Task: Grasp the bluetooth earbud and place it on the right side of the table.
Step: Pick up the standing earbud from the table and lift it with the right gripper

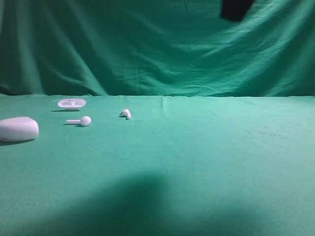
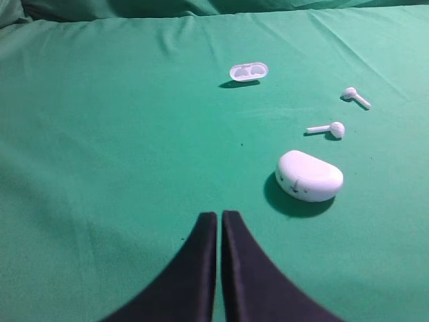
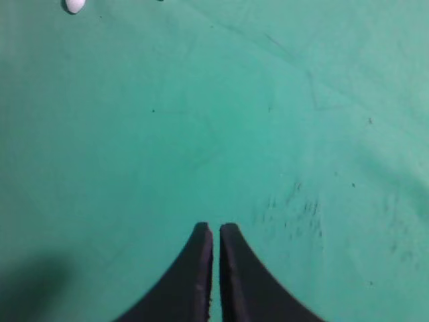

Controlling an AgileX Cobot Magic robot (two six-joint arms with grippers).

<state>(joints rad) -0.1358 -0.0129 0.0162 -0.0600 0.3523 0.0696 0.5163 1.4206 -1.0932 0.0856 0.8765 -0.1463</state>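
On the table point(image 1: 206, 162), the bluetooth earbud point(image 1: 126, 114) lies right of the long-stemmed earbud point(image 1: 81, 121).

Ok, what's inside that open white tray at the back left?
The open white tray shows two molded hollows, both apparently vacant. The two earbuds lie outside it on the table. Its underside is hidden.

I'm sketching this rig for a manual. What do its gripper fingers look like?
Both wrist views show the same design: the left gripper and right gripper each have two plain matte black fingers, broad at the base, curving to narrow tips. No cables or markings show.
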